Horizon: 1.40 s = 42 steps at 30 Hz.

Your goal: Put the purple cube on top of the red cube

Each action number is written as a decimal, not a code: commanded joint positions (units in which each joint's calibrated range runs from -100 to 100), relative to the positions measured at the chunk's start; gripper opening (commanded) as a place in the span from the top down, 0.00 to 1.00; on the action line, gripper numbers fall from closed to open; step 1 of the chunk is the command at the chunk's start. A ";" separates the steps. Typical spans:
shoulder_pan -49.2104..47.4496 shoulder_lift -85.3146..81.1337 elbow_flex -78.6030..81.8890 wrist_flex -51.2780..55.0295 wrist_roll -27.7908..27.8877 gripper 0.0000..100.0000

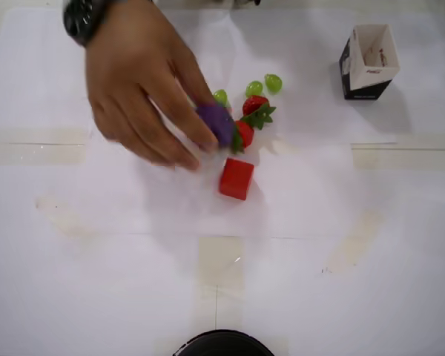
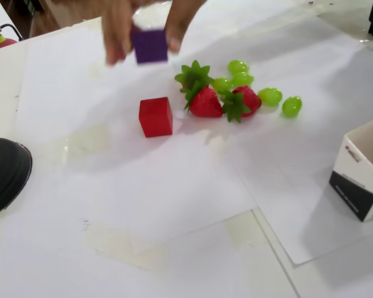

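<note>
A person's hand point(image 1: 144, 89) with a wristwatch holds the purple cube point(image 1: 216, 122) in the air; in the fixed view the purple cube point(image 2: 150, 46) hangs between the hand's fingers, above the paper. The red cube point(image 1: 236, 179) sits alone on the white paper, seen as the red cube point(image 2: 155, 117) just left of the strawberries in the fixed view. No robot gripper shows in either view.
Strawberries point(image 2: 206, 101) with green leaves and several green grapes point(image 2: 270, 96) lie beside the cubes. A black-and-white open box point(image 1: 368, 61) stands at the upper right of the overhead view. A dark round object point(image 2: 3, 172) sits at the fixed view's left edge.
</note>
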 commanded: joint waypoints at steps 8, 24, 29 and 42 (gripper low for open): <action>-0.76 -0.23 2.53 -2.41 0.20 1.00; 2.99 -0.23 -7.92 11.88 -0.05 1.00; 4.98 2.09 -15.83 17.36 0.10 1.00; 13.14 45.34 -59.92 28.80 4.10 1.00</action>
